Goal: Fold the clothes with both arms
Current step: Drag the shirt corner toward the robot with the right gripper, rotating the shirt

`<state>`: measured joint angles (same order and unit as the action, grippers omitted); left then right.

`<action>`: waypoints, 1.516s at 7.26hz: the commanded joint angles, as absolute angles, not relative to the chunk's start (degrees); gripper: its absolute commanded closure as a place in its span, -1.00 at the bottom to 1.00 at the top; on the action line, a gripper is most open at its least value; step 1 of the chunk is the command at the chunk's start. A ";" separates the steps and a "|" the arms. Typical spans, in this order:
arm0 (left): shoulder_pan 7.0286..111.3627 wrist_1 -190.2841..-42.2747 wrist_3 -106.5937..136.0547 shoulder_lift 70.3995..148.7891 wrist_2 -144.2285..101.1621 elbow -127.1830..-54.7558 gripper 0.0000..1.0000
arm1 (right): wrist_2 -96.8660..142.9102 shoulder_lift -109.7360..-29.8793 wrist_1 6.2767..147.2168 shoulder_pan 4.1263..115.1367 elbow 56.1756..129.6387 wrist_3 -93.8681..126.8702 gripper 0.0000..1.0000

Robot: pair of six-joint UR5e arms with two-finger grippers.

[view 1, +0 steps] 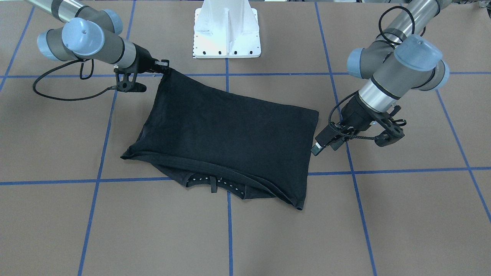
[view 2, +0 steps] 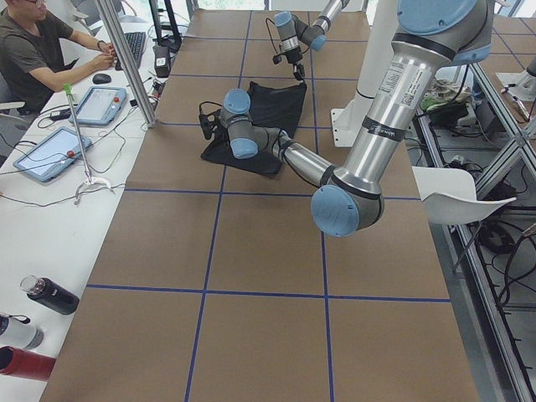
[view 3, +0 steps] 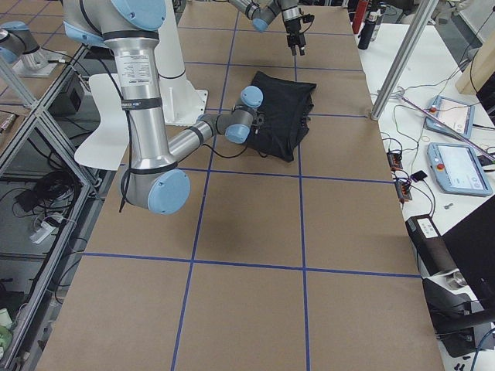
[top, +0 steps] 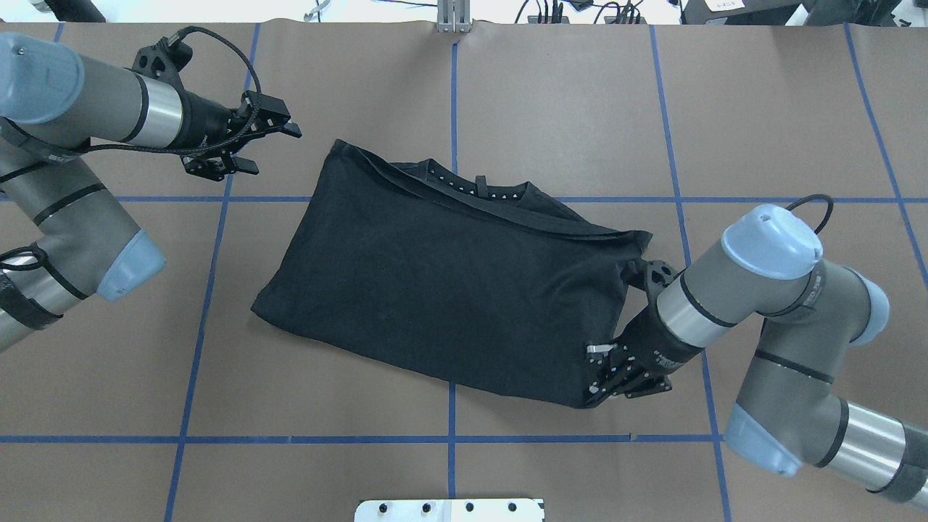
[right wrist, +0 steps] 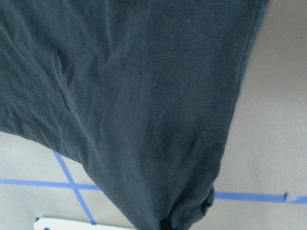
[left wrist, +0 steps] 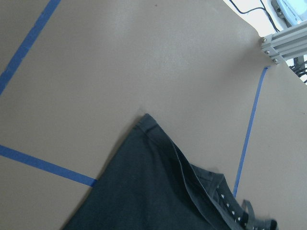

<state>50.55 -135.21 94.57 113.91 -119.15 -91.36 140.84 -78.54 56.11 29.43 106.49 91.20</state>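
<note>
The black T-shirt lies folded on the brown table, plain side up, with its collar and label sticking out at the edge away from the robot. It also shows in the overhead view. My right gripper is shut on a shirt corner on the robot's side and holds it slightly raised; overhead it is at the shirt's near right corner. My left gripper is open and empty, a short way off the shirt's far left corner. The right wrist view shows bunched cloth.
The white pedestal base stands at the robot's side of the table. Blue tape lines cross the brown surface. A seated operator with tablets, an aluminium post and bottles are beyond the far edge.
</note>
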 commanded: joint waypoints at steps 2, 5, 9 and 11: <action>50.54 -135.26 94.40 113.91 -119.18 -91.49 -1.00 | 141.86 -70.87 56.16 19.54 107.93 102.51 1.00; 50.36 -135.26 94.31 113.91 -119.27 -91.49 -1.00 | 141.51 -69.87 56.16 17.67 107.84 104.06 -0.97; 50.36 -135.18 94.22 112.51 -119.79 -93.06 -1.00 | 141.07 -70.23 56.07 25.37 108.10 103.36 -1.00; 49.57 -135.18 94.31 107.42 -120.58 -97.72 -1.00 | 137.57 -70.31 56.07 32.66 107.76 103.18 -1.00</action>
<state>50.01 -135.19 94.24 110.10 -120.09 -95.34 139.77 -70.18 56.07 28.19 107.99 103.30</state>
